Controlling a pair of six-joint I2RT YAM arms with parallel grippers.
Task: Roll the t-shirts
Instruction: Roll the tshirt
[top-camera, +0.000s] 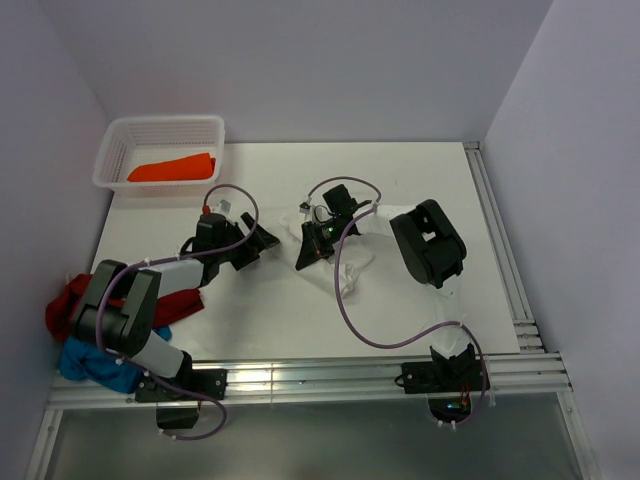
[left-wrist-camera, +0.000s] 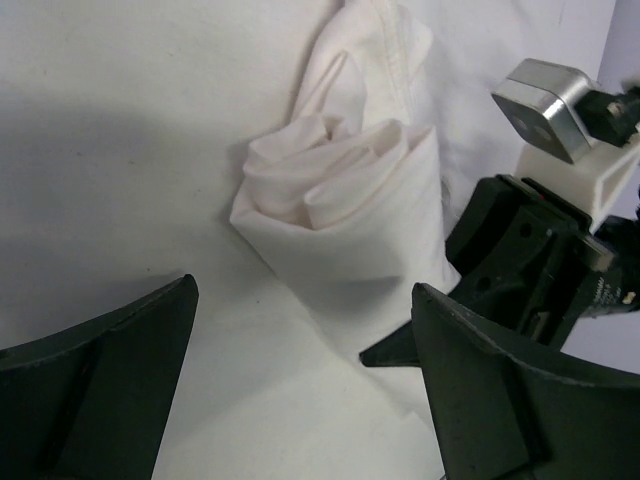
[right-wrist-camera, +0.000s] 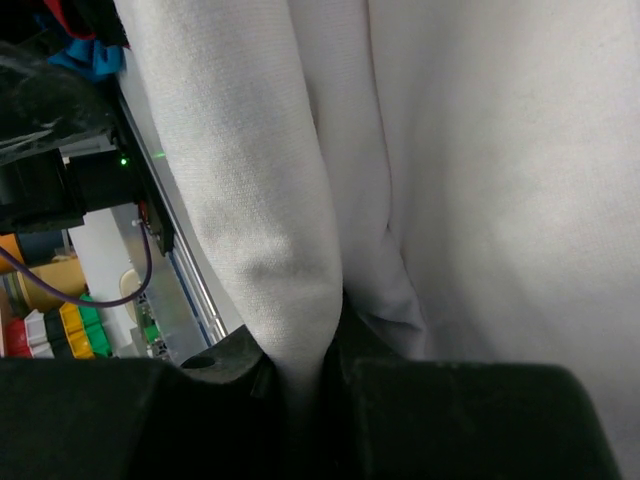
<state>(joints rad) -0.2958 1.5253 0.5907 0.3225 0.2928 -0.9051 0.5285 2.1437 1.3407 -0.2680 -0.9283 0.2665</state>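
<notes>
1. Plainly, the white t-shirt (left-wrist-camera: 345, 215) lies in the middle of the desk (top-camera: 440, 180) as a loose, partly coiled bundle. In the left wrist view it fills the centre of the frame, with its coiled end turned toward the upper left.
2. The left fingers (left-wrist-camera: 110, 370) stand wide apart in the bottom corners of that view, with nothing between them. The bundle sits ahead of their gap, higher in the frame, and touches neither one.
3. The right fingers (right-wrist-camera: 150, 420) are closed on a hanging fold of the same white cloth, at the bottom centre of the right wrist view. Seen from the left wrist, the right arm's black head stands just beside the bundle's right edge.
4. The bundle's long axis appears to run from the top centre of the left wrist view down toward the lower right. That puts it roughly in line with the left fingers' reach rather than across their gap.
5. The right arm is judged the nearer, since it already holds the cloth. The left would need to move forward, and probably turn, to take the roll across its width.
6. An orange t-shirt (top-camera: 170, 168) lies in the white basket (top-camera: 112, 150) at the upper left of the top view. A dark red t-shirt (top-camera: 62, 300) and a blue t-shirt (top-camera: 85, 362) are heaped at the lower left and not yet rolled.
</notes>
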